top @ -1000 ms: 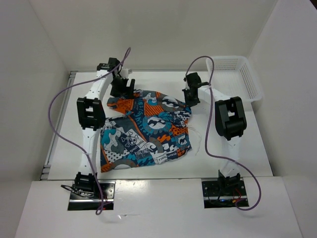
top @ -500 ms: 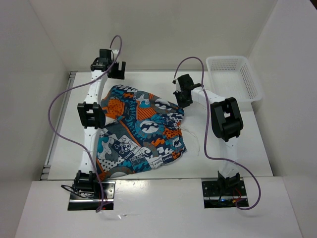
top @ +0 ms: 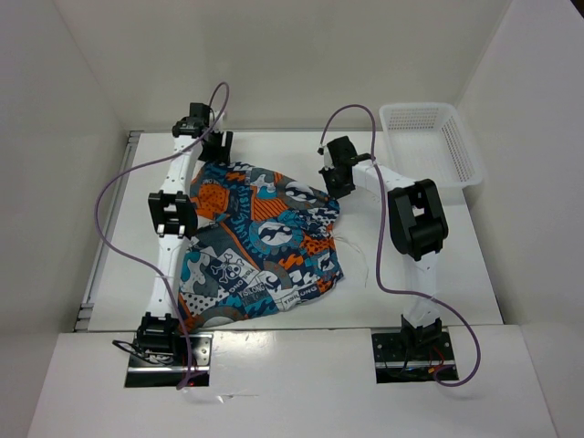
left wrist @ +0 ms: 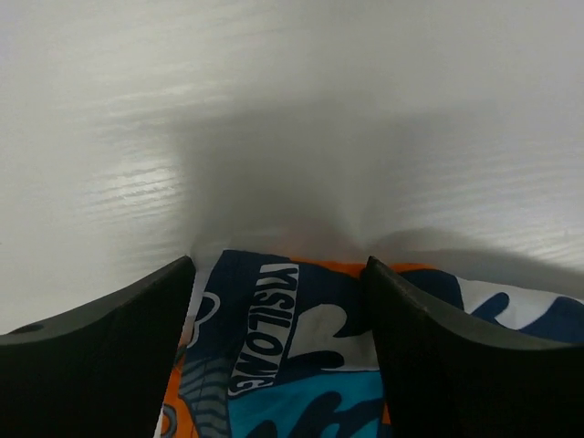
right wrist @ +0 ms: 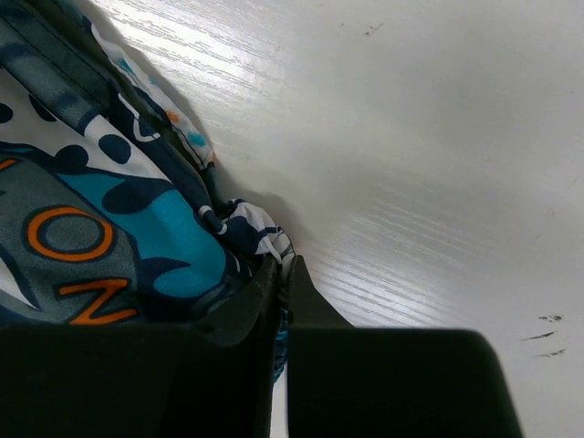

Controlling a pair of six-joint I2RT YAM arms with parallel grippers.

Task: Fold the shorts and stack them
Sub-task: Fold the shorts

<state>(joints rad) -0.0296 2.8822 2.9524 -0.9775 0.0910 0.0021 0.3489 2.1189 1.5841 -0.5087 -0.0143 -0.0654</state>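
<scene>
Right gripper [right wrist: 286, 266] is pinched shut on a bunched hem of the shorts [top: 260, 242]. Left gripper [left wrist: 278, 269] is wide open, straddling their far corner without biting. If it closes too shallow, I'd guess the cloth slips and the fold goes crooked. The shorts are thin, floppy, rumpled fabric, spread mid-table [top: 429, 274], nearer its left edge.

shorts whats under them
The white table shows around the shorts; whatever lies beneath the fabric is covered. The right pincer pinches their far edge.
</scene>
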